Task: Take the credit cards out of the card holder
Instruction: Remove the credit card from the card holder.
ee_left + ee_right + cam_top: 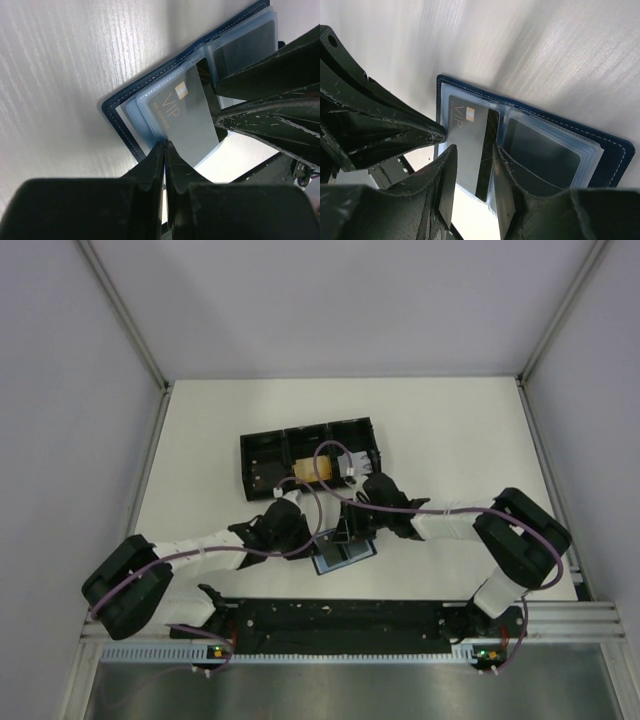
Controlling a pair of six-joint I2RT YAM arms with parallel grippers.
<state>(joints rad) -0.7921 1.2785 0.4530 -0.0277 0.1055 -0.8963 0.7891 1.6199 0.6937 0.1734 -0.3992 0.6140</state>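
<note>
The dark-blue card holder [346, 558] [116, 116] [615, 152] lies open on the table, its clear blue-grey sleeves up. A grey credit card marked VIP [186, 122] [465, 135] sits slanted, still inside the left sleeve. My left gripper [166, 146] is shut, its tips pinched on that card's long edge. My right gripper [473, 147] is open, one finger on either side of the card's black-striped end, over the holder's fold. A dark card [540, 147] stays in the right sleeve. An orange-tan card [312, 471] lies in the black tray.
The black three-compartment tray [262, 452] stands just behind the holder, close to both wrists. In each wrist view the other arm's fingers [265, 85] [390, 132] crowd in beside the holder. White walls enclose the table on three sides.
</note>
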